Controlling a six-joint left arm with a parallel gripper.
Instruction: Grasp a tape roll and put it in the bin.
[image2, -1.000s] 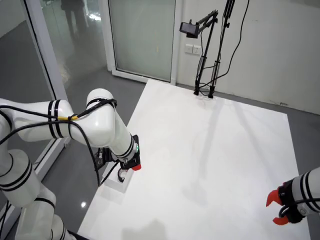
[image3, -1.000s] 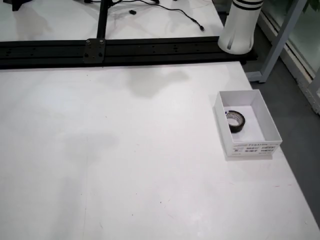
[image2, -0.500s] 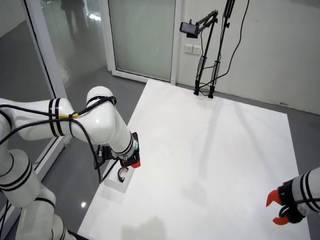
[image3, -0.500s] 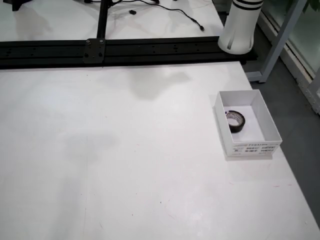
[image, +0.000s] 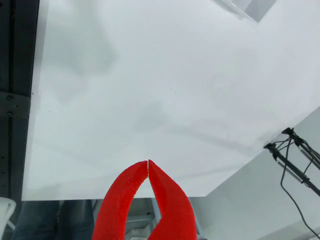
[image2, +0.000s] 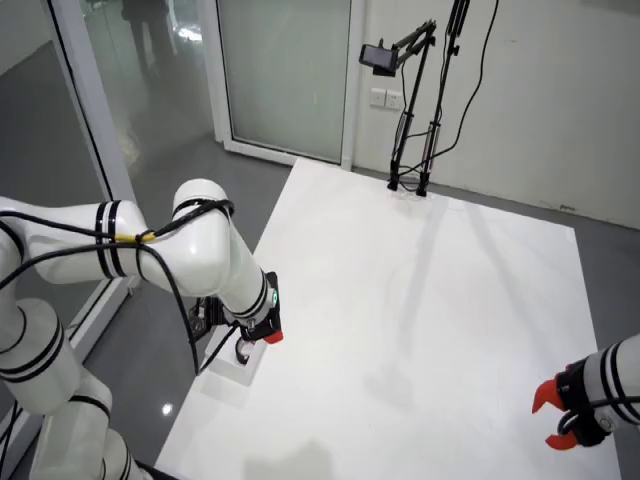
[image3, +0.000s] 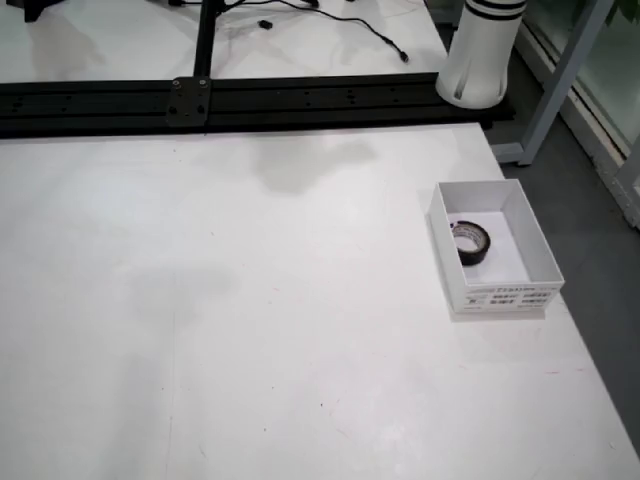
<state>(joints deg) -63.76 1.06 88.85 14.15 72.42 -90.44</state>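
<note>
A black tape roll (image3: 470, 242) lies flat inside the white open bin (image3: 530, 250), which stands near the table's right edge in the view from above. In the view from the side, my working arm's red gripper (image2: 268, 335) hangs just above that bin (image2: 228, 368) at the table's left edge. The roll (image2: 243, 349) shows as a dark ring under it. In the view that rides on the gripper, my gripper (image: 148, 161) is shut with its tips touching and nothing between them. Only a corner of the bin (image: 245, 7) shows at the top there. The gripper is outside the view from above.
A second arm's red gripper (image2: 555, 420) sits still at the table's right edge in the view from the side. A camera stand (image2: 410, 170) stands at the far end. A black rail (image3: 250, 100) and a white arm base (image3: 482, 50) border the white table (image3: 250, 330).
The working arm barely moved, its gripper staying shut above the bin. The roll and the bin have not moved.
</note>
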